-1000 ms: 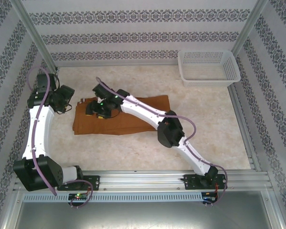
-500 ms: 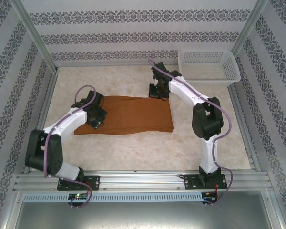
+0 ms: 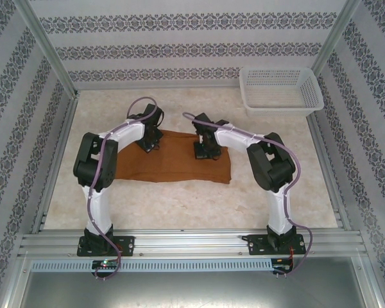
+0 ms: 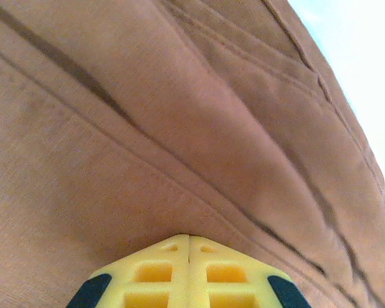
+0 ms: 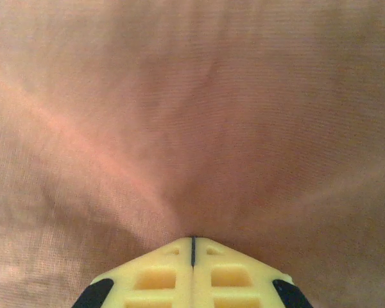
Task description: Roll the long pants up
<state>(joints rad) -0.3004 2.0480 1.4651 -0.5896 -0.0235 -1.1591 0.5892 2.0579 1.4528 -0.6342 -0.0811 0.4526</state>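
Two: left fingers [image 4: 155, 274], right fingers [image 5: 155, 277] pinching long pants [image 3: 173, 165].

yellow jaws closed, tips on long pants [image 4: 179, 122]

The left arm [image 3: 99, 205] and right arm [image 3: 281, 205] are white shells with bulky black joints; a lilac cable [image 3: 143, 99] loops along each. Fingers [image 4: 154, 274] are yellow, gridded, black-edged.

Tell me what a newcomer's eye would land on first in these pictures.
The rust-brown long pants lie spread flat across the middle of the table and draw the eye first. Inward of their far edge the left pincer and the right pincer are shut, and cloth puckers toward their yellow tips. A white basket sits apart in the far right corner.
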